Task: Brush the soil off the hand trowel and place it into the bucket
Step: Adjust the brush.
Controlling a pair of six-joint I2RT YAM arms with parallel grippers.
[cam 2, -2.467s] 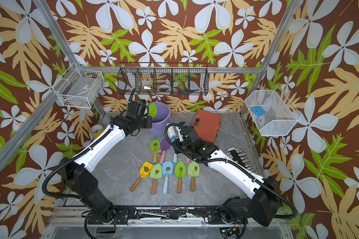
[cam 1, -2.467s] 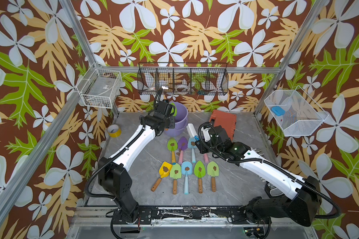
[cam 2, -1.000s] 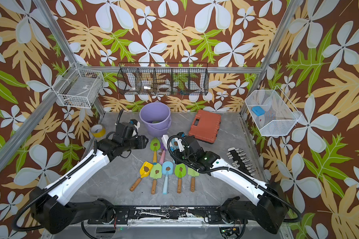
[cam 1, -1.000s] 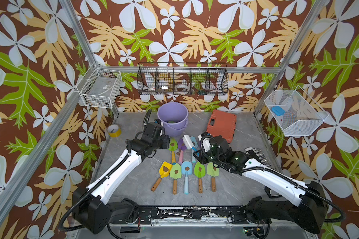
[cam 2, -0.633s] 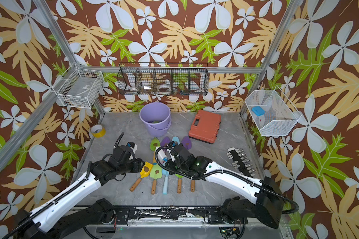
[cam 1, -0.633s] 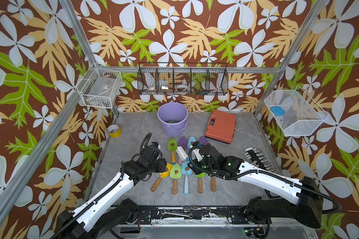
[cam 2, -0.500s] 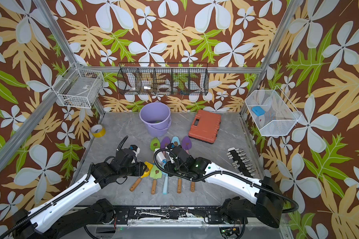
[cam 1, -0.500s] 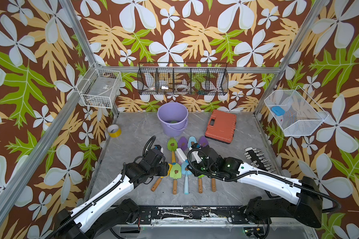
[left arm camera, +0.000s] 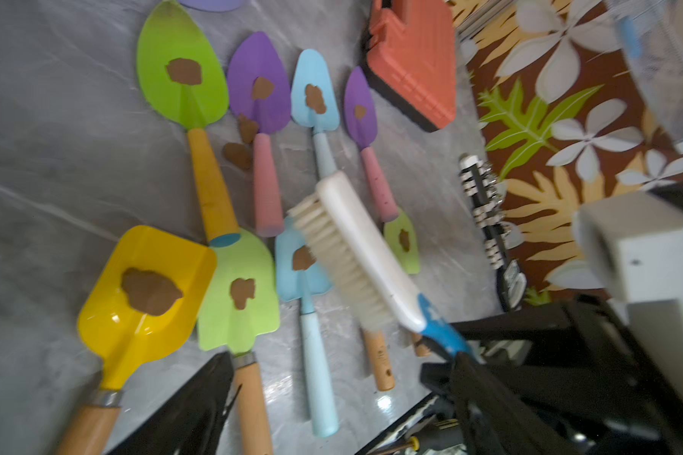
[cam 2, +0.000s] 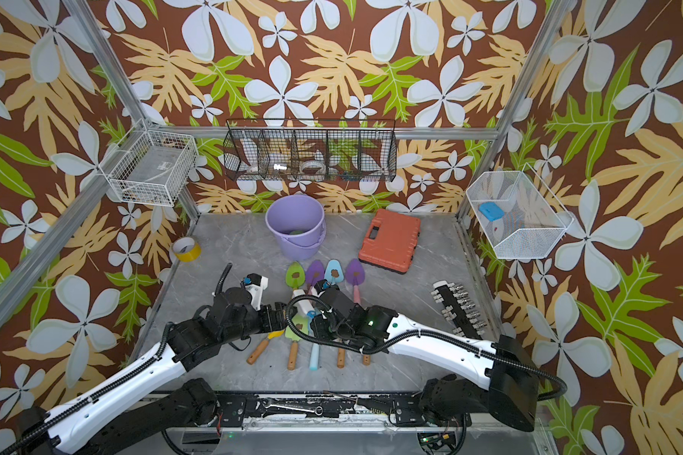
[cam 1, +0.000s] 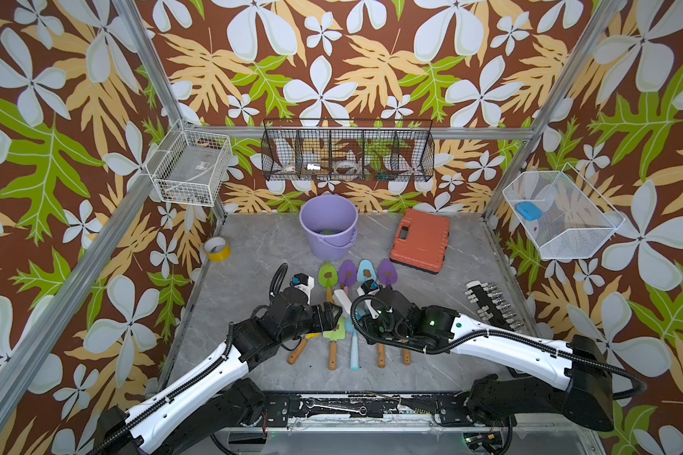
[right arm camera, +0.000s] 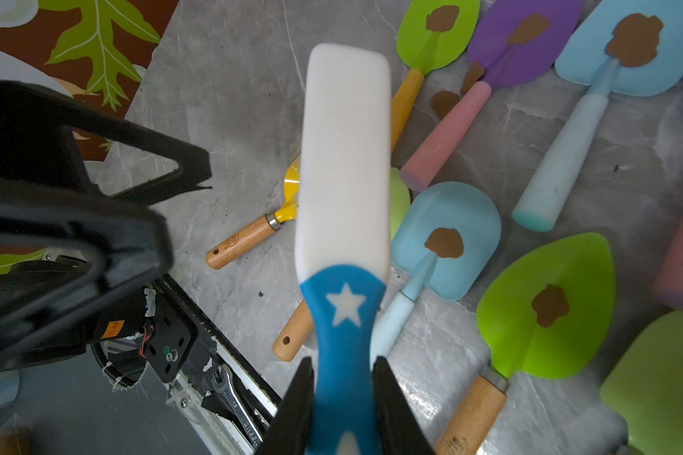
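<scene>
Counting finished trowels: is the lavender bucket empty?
Not empty: in both top views the round lavender plastic bucket holds something green at its bottom; what, cannot tell.

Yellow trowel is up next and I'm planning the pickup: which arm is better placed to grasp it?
Left. The left gripper hangs open and empty close over the yellow trowel, while the right gripper is shut on the brush.

White star (right arm camera: 346, 309) on the blue handle of the brush (right arm camera: 344, 157); orange sticker (right arm camera: 112, 329) print unreadable
</scene>
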